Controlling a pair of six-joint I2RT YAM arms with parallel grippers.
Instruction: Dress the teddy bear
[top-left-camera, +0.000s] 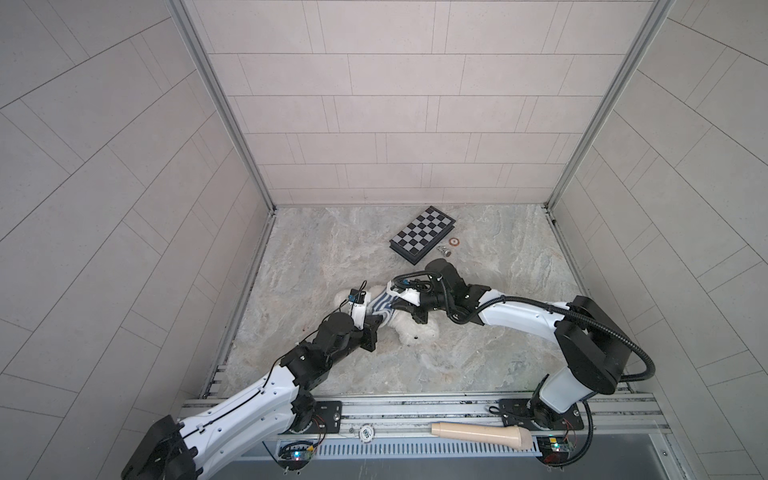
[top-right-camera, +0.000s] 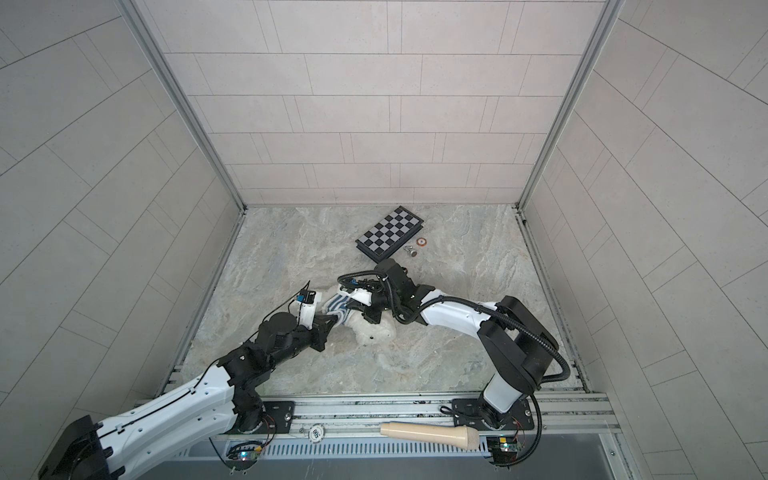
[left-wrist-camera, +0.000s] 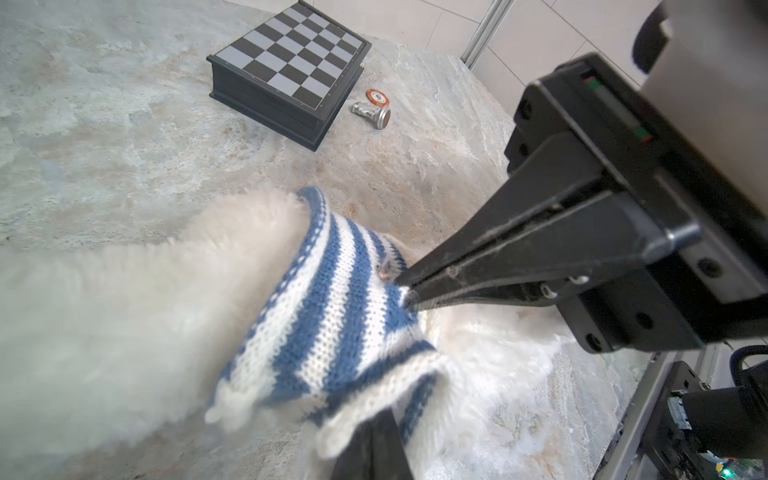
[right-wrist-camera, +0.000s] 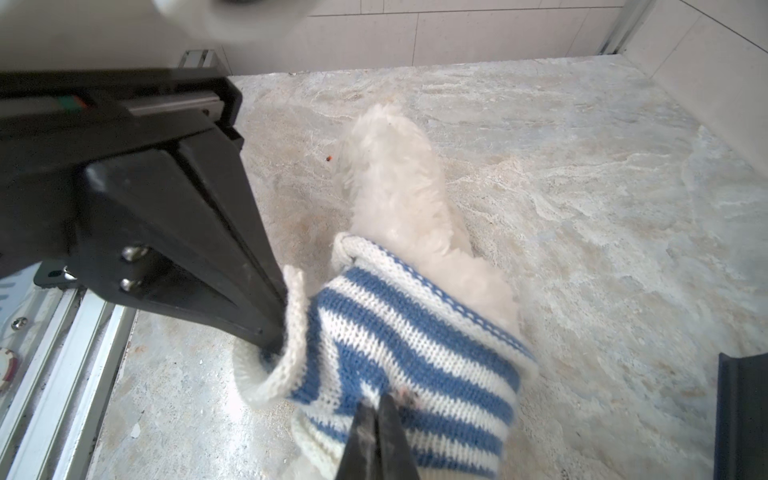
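Teddy bear (top-left-camera: 417, 329) lies mid-table on the marbled tabletop (top-left-camera: 316, 257), near the chessboard (top-left-camera: 422, 235). Its middle is wrapped in a blue-and-white striped sweater (left-wrist-camera: 332, 316), with white fur showing past both ends. The left gripper (right-wrist-camera: 272, 341) is clamped on the sweater's rolled white edge. The right gripper (left-wrist-camera: 405, 291) is pinched tight on the knit at the opposite side, close to a small badge. Doing this step well likely means both arms spreading just enough to widen the opening, then drawing the knit along the body together at an even pace (a one-sided tug would probably drag the light plush across the table rather than slide cloth over fur). Each grip should catch knit only, not fur, or the sweater may bunch. Which limb pokes out past the hem cannot be told.
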